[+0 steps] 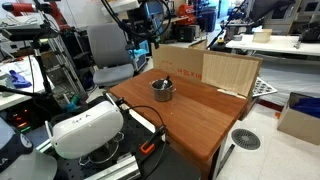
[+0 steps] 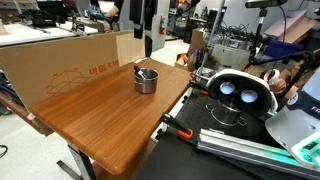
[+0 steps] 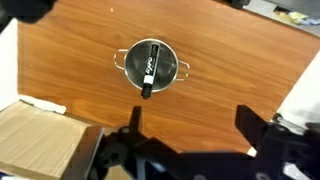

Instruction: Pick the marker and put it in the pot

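The small steel pot (image 3: 128,52) stands on the wooden table (image 3: 230,70), seen from above in the wrist view. A black marker (image 3: 149,68) with white print lies inside it, one end resting over the pot's near rim. The pot also shows in both exterior views (image 1: 163,89) (image 2: 146,80), near the table's far side. My gripper (image 3: 192,125) is open and empty, well above the table and off to one side of the pot. It hangs high over the table's back edge in both exterior views (image 1: 150,42) (image 2: 148,45).
A cardboard box wall (image 1: 215,65) (image 2: 70,62) stands along the table's back edge, and its corner shows in the wrist view (image 3: 35,140). A white VR headset (image 1: 85,125) (image 2: 240,95) with cables sits beside the table's front side. Office chairs and desks lie beyond.
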